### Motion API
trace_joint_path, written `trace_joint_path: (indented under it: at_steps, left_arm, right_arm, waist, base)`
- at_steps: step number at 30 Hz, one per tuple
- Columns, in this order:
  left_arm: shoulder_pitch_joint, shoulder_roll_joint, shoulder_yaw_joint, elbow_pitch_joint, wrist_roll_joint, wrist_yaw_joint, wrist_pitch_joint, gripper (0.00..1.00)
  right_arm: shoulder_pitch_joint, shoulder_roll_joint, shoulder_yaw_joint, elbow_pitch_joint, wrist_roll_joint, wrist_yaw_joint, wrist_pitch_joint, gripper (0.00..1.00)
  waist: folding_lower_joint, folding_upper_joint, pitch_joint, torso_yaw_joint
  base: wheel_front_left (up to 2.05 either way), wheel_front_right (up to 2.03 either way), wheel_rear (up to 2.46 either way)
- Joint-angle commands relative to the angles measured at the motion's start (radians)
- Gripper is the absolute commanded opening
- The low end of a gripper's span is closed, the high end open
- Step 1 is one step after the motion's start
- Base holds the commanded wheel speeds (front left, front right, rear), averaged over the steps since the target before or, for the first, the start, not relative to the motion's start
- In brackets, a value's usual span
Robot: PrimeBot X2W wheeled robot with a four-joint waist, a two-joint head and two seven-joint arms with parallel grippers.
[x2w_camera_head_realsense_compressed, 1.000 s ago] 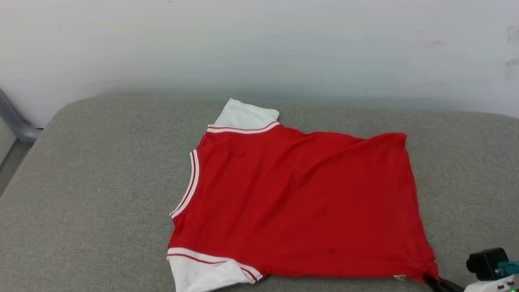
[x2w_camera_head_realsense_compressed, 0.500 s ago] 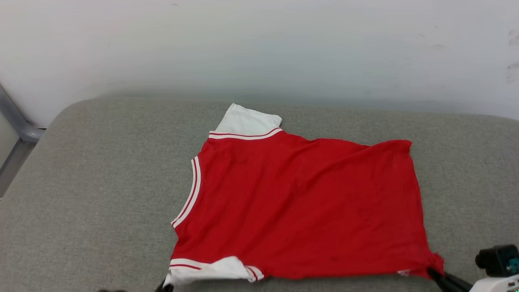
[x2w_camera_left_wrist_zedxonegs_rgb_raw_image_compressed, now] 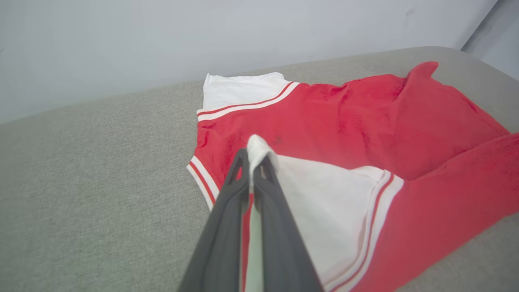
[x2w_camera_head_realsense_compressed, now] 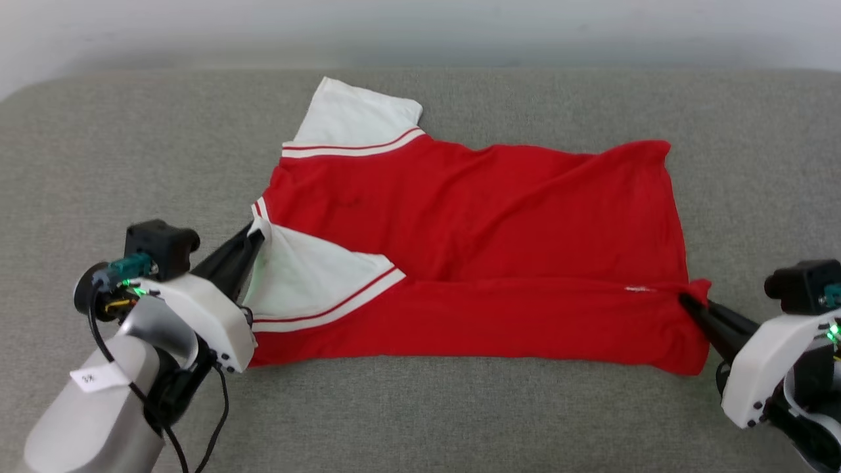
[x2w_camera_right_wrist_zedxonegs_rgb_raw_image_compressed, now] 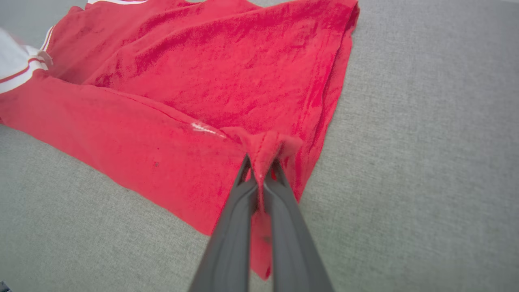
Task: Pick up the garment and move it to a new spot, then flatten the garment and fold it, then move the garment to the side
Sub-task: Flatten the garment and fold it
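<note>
While the left hand (x2w_camera_head_realsense_compressed: 253, 236) pinches the tip of the near white sleeve (x2w_camera_head_realsense_compressed: 309, 276), which sits folded over the red body just ahead of its fingers, the right hand (x2w_camera_head_realsense_compressed: 686, 303) is clamped tight on the near hem corner (x2w_camera_head_realsense_compressed: 700, 289) of the garment (x2w_camera_head_realsense_compressed: 493, 210). Between the two hands the near edge lies doubled over. Rest of the shirt is spread pretty flat on the grey surface (x2w_camera_head_realsense_compressed: 131, 144) beyond the fingers, far sleeve (x2w_camera_head_realsense_compressed: 351, 118) sticking out toward the wall (x2w_camera_head_realsense_compressed: 420, 26).
</note>
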Motion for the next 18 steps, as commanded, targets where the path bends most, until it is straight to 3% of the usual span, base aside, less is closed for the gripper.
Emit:
trace_joint_path:
  at_steps: [1,8,18]
  left_arm:
    - [-0.044,0.0,-0.008,0.03,-0.008,-0.009,0.006,0.0]
    - [-0.166,-0.009,-0.054,0.183,-0.003,-0.026,-0.008,0.0]
    - [-0.23,-0.037,-0.169,0.369,-0.055,-0.031,-0.052,0.0]
  right_arm:
    - [-0.04,0.002,0.009,0.013,-0.001,-0.001,-0.002,0.0]
    - [-0.159,0.012,0.057,0.093,-0.032,-0.001,-0.019,0.0]
    - [-0.204,0.03,0.103,0.194,-0.049,-0.001,-0.036,0.0]
  waist:
    - [-0.0002,0.0,0.055,-0.02]
    - [-0.0002,0.0,0.132,-0.033]
    - [-0.0002,0.0,0.156,-0.032]
  base:
    - [0.0,0.0,0.0]
    - [0.0,0.0,0.0]
    - [0.0,0.0,0.0]
